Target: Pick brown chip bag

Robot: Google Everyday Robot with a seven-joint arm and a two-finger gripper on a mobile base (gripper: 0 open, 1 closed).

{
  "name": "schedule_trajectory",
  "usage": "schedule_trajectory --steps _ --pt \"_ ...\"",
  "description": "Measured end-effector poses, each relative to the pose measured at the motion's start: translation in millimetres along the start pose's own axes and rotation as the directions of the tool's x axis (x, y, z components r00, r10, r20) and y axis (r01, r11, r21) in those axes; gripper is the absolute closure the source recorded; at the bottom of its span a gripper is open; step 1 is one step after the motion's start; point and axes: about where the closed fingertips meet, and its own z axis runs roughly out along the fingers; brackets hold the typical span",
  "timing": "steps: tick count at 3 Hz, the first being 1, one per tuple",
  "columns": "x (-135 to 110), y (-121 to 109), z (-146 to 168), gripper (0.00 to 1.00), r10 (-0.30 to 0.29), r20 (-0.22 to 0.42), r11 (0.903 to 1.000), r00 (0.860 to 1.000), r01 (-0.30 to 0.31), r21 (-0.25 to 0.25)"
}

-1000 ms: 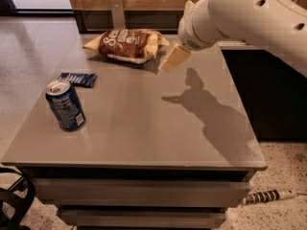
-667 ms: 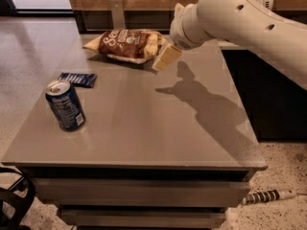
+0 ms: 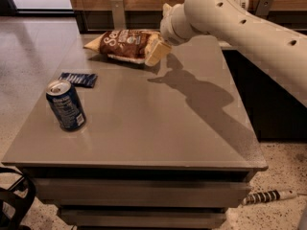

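Camera view is showing the brown chip bag [image 3: 125, 44] lying flat on the far part of the bench [image 3: 144, 128], its long axis running roughly side to side, white script facing up. The tool [image 3: 157, 53] is hanging at the bag's right-hand end, its cream tip overlapping that pale end, so nearly all of the bag is stretching away to the left of the tool as seen here. Whether the tool is touching the bag or poised just above it is not showing, but the tool is open. The arm [image 3: 230, 18] is reaching in from the right. As I judge it, the coming move is turning on closing across the bag's short width near that end, not along its length. Nearer the camera than the tool and well apart from it, a dark blue packet [image 3: 78, 79] is lying flat and a blue soda can [image 3: 66, 105] is standing upright
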Motion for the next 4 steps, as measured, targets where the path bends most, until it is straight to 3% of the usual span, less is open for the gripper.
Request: schedule_trajectory --steps 2,4 --pt "-27 8 49 0.00 -0.031 0.071 0.9965 0.997 0.036 -0.075" --pt "-28 25 91 0.00 -0.024 0.073 0.9900 0.997 0.034 -0.137"
